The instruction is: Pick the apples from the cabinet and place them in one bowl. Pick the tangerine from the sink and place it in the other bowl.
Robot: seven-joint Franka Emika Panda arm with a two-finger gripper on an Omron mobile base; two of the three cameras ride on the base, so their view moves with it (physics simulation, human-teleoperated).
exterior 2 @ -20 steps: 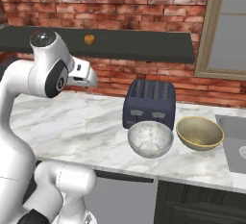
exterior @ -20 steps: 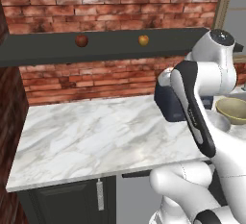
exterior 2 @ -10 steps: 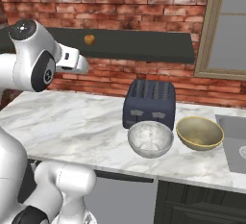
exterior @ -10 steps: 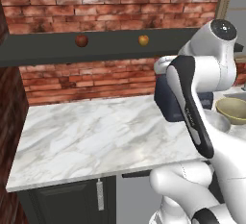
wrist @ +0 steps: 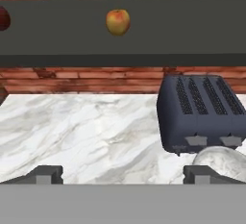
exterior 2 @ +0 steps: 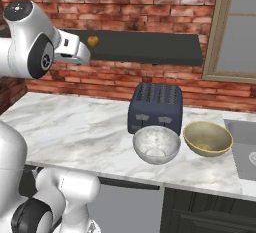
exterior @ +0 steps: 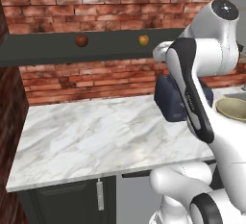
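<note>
Ideally, the wide-open two-finger gripper [wrist: 123, 175] should be raised toward twelve o'clock in the hand view until the yellow-orange red-blushed apple [wrist: 118, 21] on the long dark grey-black shelf board [wrist: 182, 31] is centred between the jaws before closing.

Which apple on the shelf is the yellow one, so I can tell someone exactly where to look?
Find the long dark shelf that runs along the brick wall above the marble counter. Two small round fruits sit on it, apart from each other. The yellow apple is the one nearer the dark blue toaster, yellow-orange with a reddish blush, while its neighbour, the red apple, is dark red all over.
</note>
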